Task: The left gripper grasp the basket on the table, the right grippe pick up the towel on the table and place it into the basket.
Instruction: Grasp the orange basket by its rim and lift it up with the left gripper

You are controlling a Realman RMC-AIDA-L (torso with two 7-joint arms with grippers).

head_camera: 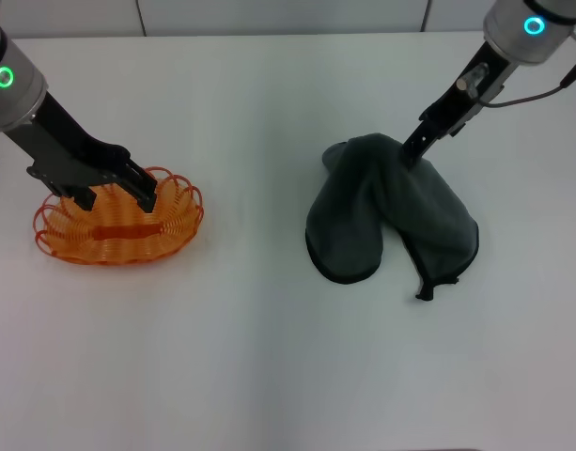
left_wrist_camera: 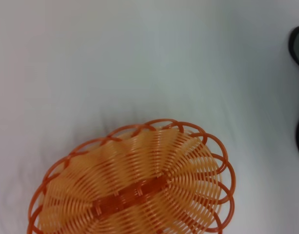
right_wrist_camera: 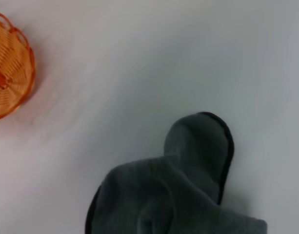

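Observation:
The orange wire basket (head_camera: 118, 230) sits on the white table (head_camera: 269, 357) at the left. My left gripper (head_camera: 116, 199) hangs over its far rim, the two black fingers spread apart and hovering above the basket. The left wrist view shows the basket (left_wrist_camera: 139, 185) from above, with no fingers in it. At the right lies the dark grey towel (head_camera: 381, 216), drawn up to a peak at its far end. There my right gripper (head_camera: 410, 155) is shut on the cloth. Its two lobes spread down onto the table. The right wrist view shows the towel (right_wrist_camera: 188, 185) close up and the basket (right_wrist_camera: 8, 73) farther off.
A small black tab (head_camera: 427, 291) hangs off the towel's near right lobe. Bare white tabletop lies between the basket and the towel. The table's far edge (head_camera: 269, 35) runs along the back.

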